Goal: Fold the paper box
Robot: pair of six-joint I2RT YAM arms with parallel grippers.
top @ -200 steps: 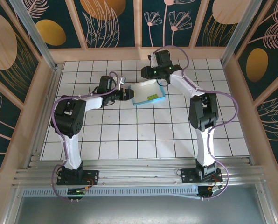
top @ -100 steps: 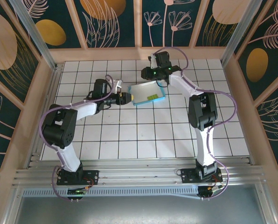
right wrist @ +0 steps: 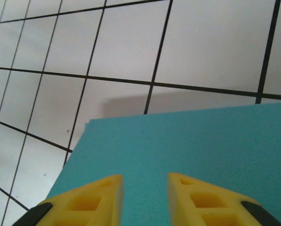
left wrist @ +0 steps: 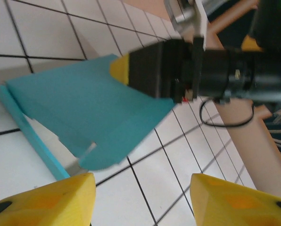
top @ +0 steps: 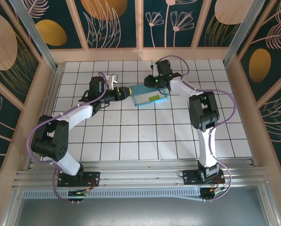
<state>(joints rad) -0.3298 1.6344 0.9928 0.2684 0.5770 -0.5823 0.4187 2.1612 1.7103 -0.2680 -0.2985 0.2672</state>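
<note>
The paper box [top: 147, 96] lies on the white tiles at the back centre, open, its white inside partly showing. In the left wrist view one turquoise flap [left wrist: 84, 108] slopes up off the tiles, with a thin turquoise edge strip to its left. My right gripper [top: 153, 84] is at the box's far edge. Its fingers [right wrist: 98, 202] stand a little apart over the turquoise card [right wrist: 202, 141], nothing pinched between them. My left gripper [top: 126, 92] is just left of the box. It is open [left wrist: 140, 200] over bare tile, short of the flap.
A small yellow-green patch [top: 155, 97] shows inside the open box. The wooden back wall [top: 140, 54] runs close behind both grippers. The right arm's black wrist [left wrist: 216, 75] and cable hang over the far side of the flap.
The box's white inside is now partly covered by a turquoise flap. My left arm has swung left and to the front, with its gripper staying by the box's left edge. The right gripper has moved down slightly.
</note>
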